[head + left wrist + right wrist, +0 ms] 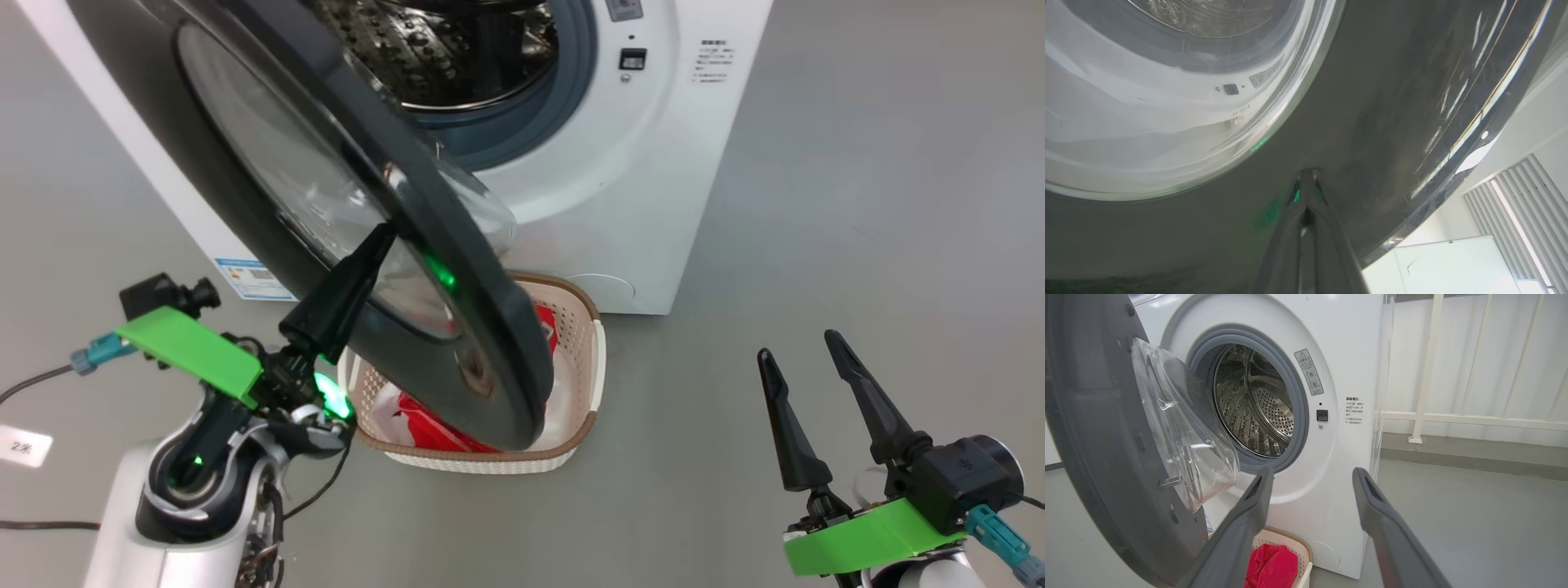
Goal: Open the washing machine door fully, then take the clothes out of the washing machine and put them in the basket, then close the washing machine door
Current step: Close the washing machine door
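Red clothes (424,426) lie in the basket (600,359), which stands on the floor just in front of the washing machine (637,204) and partly under the half-swung washing machine door (482,327). The steel drum (1257,408) shows no fabric in the part that is visible, so the unloading step appears complete and the closing step appears to be in hand. The left gripper (380,241) has its jaws clenched together on nothing, forming a single blunt point. That point rests against the glossy black outer face of the door, just beside the glass window, as the left wrist view confirms. This contact suits a push rather than a pull, since a closed tip cannot snag the rim. The left arm reaches up and forward from the lower left, with the fingers angled toward the machine. The right gripper (798,347) stands well apart at the lower right, fingers pointing up, jaws released and spread wide, holding nothing, clear of the door's swing path.
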You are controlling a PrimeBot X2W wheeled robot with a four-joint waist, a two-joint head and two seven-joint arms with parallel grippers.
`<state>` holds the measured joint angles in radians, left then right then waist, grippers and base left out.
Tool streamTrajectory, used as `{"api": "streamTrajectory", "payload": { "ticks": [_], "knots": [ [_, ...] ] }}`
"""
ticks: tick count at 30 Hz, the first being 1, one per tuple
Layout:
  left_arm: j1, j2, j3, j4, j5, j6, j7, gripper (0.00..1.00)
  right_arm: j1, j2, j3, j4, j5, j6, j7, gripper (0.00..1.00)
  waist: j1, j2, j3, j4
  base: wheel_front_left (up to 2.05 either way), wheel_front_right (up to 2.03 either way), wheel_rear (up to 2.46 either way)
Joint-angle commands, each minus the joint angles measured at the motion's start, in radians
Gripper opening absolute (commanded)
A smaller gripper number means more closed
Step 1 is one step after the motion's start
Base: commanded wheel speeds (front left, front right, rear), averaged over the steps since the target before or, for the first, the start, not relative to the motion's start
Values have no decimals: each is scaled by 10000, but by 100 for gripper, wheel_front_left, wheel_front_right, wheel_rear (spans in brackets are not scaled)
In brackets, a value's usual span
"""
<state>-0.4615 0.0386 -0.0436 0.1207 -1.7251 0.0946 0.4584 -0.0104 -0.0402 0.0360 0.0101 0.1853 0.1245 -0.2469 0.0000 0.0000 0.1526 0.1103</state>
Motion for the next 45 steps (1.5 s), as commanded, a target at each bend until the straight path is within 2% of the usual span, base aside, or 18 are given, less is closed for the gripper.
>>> {"api": "streamTrajectory", "payload": {
  "ticks": [1,10,17,28,45],
  "knots": [
    [-412,116,164,-289,-113,-179,-20,0,-343,-100,244,-200,145,62,-115,100,0,0,83,-142,0,0,0],
    [-1176,116,57,112,-1,-371,-730,0,-511,-100,268,-161,208,62,-136,100,0,0,411,-686,0,0,0],
    [-1906,116,-154,535,224,-726,-1276,0,-632,-100,302,-173,228,62,-144,100,0,0,723,-973,0,0,0],
    [-3094,116,-845,1333,-139,-1210,-1977,0,-911,-100,476,-113,209,62,-147,100,0,0,1031,-1250,0,0,0],
    [-4737,116,-1120,3336,-269,-1765,-2953,0,-1185,-100,739,-63,280,62,-148,100,0,0,1470,-1765,0,0,0]
  ]
}}
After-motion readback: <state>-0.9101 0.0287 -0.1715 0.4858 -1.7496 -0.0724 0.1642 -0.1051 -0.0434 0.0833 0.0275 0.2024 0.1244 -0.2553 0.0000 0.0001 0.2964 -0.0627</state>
